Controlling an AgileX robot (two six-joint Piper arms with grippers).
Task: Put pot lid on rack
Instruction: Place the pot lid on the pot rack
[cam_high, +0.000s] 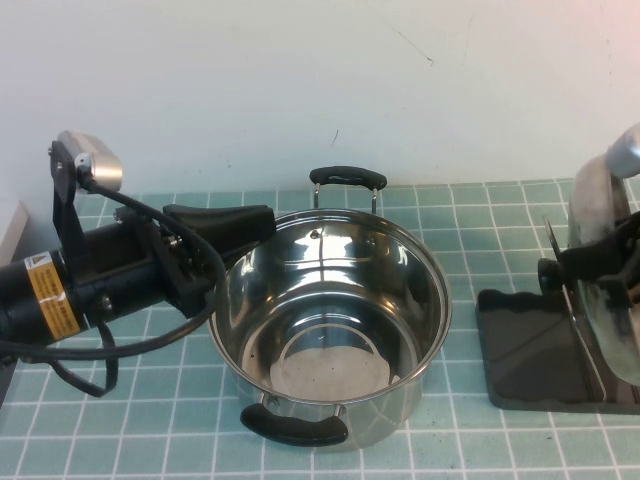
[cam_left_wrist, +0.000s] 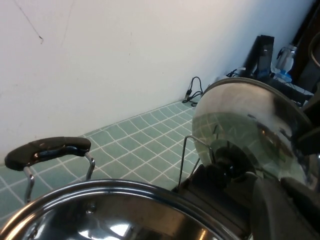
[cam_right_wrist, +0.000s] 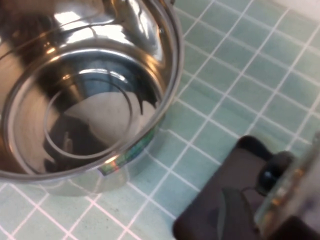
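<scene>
The pot lid (cam_high: 592, 215) stands on edge at the far right, its lower rim down among the wire dividers of the dark grey rack (cam_high: 530, 350). Its black knob (cam_high: 550, 272) faces the pot. My right gripper (cam_high: 612, 275) is shut on the lid's rim above the rack. In the right wrist view the lid (cam_right_wrist: 295, 180) runs between my right gripper's fingers (cam_right_wrist: 260, 210) over the rack (cam_right_wrist: 210, 200). My left gripper (cam_high: 262, 222) is shut and empty, hovering at the pot's far left rim. The left wrist view shows the lid (cam_left_wrist: 240, 120) across the pot.
A steel pot (cam_high: 440, 300) with two black handles stands open mid-table, between the arms and just left of the rack. It also shows in the right wrist view (cam_right_wrist: 150, 60). A white wall runs behind the green tiled table.
</scene>
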